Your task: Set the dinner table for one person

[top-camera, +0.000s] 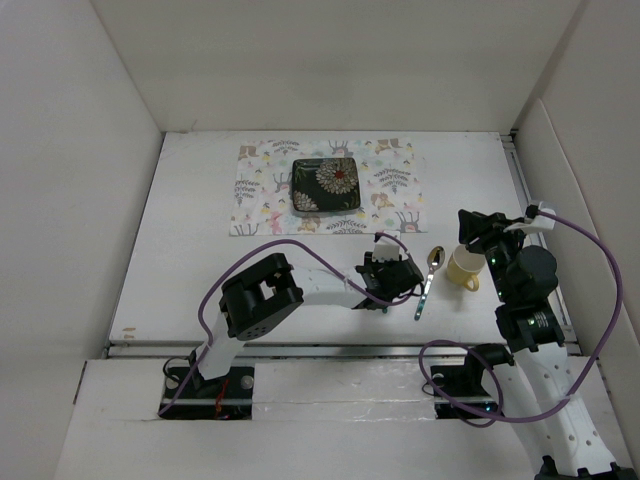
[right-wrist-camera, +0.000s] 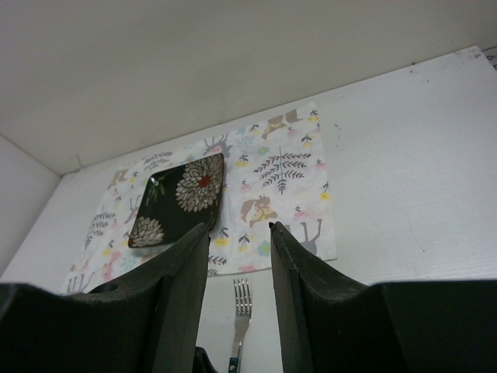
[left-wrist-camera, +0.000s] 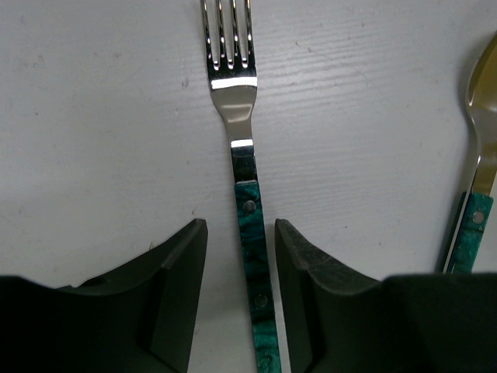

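The fork [left-wrist-camera: 245, 179] is lying on the dinner table [top-camera: 190, 240] beside a spoon [top-camera: 430, 270] and yellow cup [top-camera: 462, 268]. The left gripper [left-wrist-camera: 241, 229] is reaching low, fingers narrowly apart around its handle. The right gripper [right-wrist-camera: 239, 233] is hanging by the cup, empty, fingers apart.

Illumination is even, diffuse and overhead: the white dinner table [top-camera: 190, 270] and enclosure walls [top-camera: 80, 150] render bright, with only soft, faint shadows. In the left wrist view, specular glare bands cross the fork [left-wrist-camera: 247, 202] neck, while the near fingers [left-wrist-camera: 182, 295] are dark and slightly defocused. The right wrist view is dimmer and greyer.
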`<state>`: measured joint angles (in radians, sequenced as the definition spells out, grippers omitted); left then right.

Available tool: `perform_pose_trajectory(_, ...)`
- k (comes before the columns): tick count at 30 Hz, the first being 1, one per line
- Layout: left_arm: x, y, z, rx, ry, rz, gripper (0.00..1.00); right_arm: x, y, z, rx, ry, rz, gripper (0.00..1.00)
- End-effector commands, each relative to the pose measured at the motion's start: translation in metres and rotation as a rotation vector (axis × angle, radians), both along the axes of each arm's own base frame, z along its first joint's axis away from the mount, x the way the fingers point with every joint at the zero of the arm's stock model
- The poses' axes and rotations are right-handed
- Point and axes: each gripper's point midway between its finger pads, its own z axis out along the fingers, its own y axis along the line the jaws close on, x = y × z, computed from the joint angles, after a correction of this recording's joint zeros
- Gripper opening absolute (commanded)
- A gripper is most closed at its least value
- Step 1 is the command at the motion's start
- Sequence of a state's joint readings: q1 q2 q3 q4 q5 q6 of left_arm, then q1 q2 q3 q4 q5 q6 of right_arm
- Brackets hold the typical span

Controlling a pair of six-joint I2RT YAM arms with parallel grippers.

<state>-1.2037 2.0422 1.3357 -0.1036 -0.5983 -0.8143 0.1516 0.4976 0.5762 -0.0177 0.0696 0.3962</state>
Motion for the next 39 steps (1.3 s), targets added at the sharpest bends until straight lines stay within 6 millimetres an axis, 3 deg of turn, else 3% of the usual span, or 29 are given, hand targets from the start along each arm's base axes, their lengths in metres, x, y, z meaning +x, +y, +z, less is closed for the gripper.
perform_pose_trajectory(1,0.013,-0.003,0.017,-0.009,-0.057,0.067,0.36,0.000,0.006,0.013,0.001,-0.051,0.037,0.43)
perform_pose_trajectory(6,0.014,-0.005,0.001,0.028,-0.047,0.058,0.30,0.001,0.008,0.012,0.002,-0.056,0.045,0.43)
perform_pose_trajectory(10,0.010,0.001,-0.015,0.067,-0.025,0.057,0.17,-0.001,0.004,0.013,0.007,-0.058,0.024,0.44)
perform_pose_trajectory(14,0.005,0.022,-0.022,0.113,-0.018,0.071,0.00,-0.003,0.002,0.015,0.006,-0.058,0.018,0.44)
perform_pose_trajectory(16,0.002,0.032,-0.021,0.131,-0.021,0.074,0.00,-0.003,0.000,0.014,0.015,-0.064,0.003,0.44)
perform_pose_trajectory(19,-0.005,0.053,0.006,0.150,-0.070,0.089,0.00,-0.004,0.002,0.015,0.013,-0.061,0.013,0.44)
perform_pose_trajectory(21,-0.005,0.068,0.045,0.098,-0.120,0.106,0.00,-0.004,0.001,0.015,0.015,-0.062,0.009,0.44)
perform_pose_trajectory(22,-0.007,0.077,0.054,0.091,-0.132,0.102,0.00,-0.003,0.000,0.013,0.016,-0.062,0.006,0.44)
perform_pose_trajectory(23,0.000,0.084,0.091,0.012,-0.168,0.120,0.00,-0.002,0.000,0.012,0.018,-0.059,0.005,0.44)
perform_pose_trajectory(26,0.031,0.112,0.146,-0.104,-0.231,0.131,0.00,-0.002,0.005,0.013,0.013,-0.055,0.029,0.44)
perform_pose_trajectory(28,0.052,0.137,0.160,-0.084,-0.250,0.133,0.00,-0.002,0.006,0.011,0.015,-0.055,0.034,0.44)
perform_pose_trajectory(29,0.078,0.161,0.171,-0.111,-0.240,0.183,0.00,0.000,0.006,0.007,0.015,-0.050,0.034,0.45)
perform_pose_trajectory(31,0.101,0.187,0.177,-0.070,-0.234,0.195,0.00,0.001,0.009,0.006,0.014,-0.045,0.048,0.44)
perform_pose_trajectory(32,0.123,0.212,0.184,-0.065,-0.240,0.247,0.00,0.002,0.009,0.005,0.012,-0.038,0.051,0.45)
perform_pose_trajectory(34,0.141,0.234,0.188,-0.023,-0.235,0.267,0.00,0.001,0.007,0.005,0.006,-0.032,0.041,0.45)
perform_pose_trajectory(35,0.153,0.234,0.189,-0.040,-0.222,0.248,0.00,0.000,0.006,0.006,0.010,-0.040,0.034,0.45)
perform_pose_trajectory(36,0.168,0.253,0.190,-0.043,-0.223,0.279,0.00,0.002,0.007,0.003,0.010,-0.038,0.038,0.45)
perform_pose_trajectory(38,0.190,0.254,0.180,-0.038,-0.209,0.239,0.00,0.004,0.008,0.003,0.010,-0.041,0.044,0.44)
perform_pose_trajectory(39,0.214,0.264,0.163,0.000,-0.183,0.252,0.00,0.005,0.009,0.001,0.008,-0.032,0.047,0.45)
